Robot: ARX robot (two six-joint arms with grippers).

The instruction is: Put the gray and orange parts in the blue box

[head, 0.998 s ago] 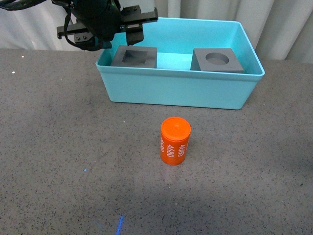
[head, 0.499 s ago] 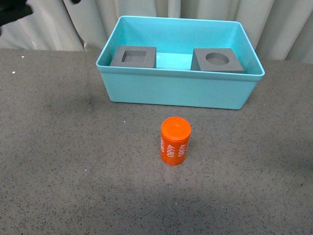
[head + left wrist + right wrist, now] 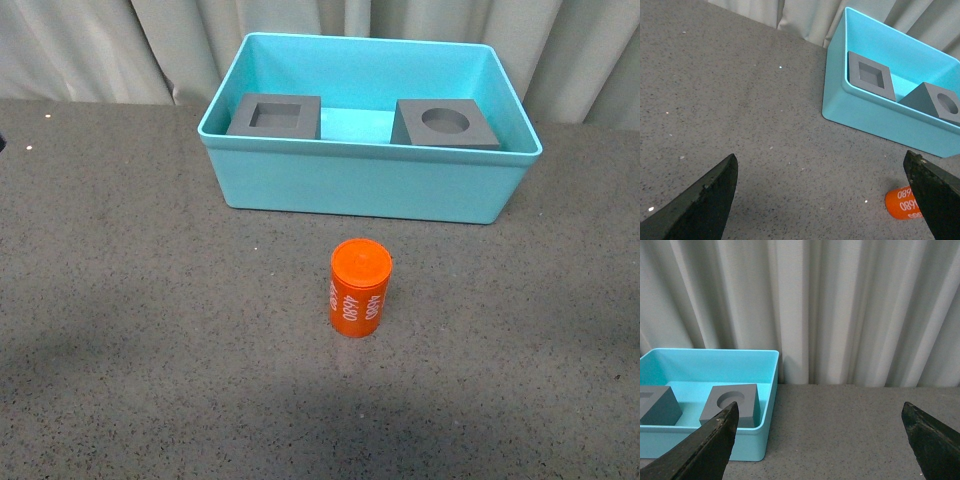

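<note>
The blue box (image 3: 360, 190) stands at the back of the table. Inside it lie two gray cubes: one with a square recess (image 3: 275, 116) on the left and one with a round recess (image 3: 445, 123) on the right. An orange cylinder (image 3: 359, 288) with white numerals stands upright on the table in front of the box. Neither arm shows in the front view. My left gripper (image 3: 822, 200) is open over bare table, with the orange cylinder (image 3: 901, 203) beside one finger. My right gripper (image 3: 822, 440) is open to the right of the blue box (image 3: 767, 405), holding nothing.
The table (image 3: 150, 300) is dark speckled gray. Pale pleated curtains (image 3: 90, 50) hang behind the box and fill the background of the right wrist view.
The left arm, above the box's left corner a second ago, has withdrawn up and left out of the front view. The cubes and the cylinder have not moved.
</note>
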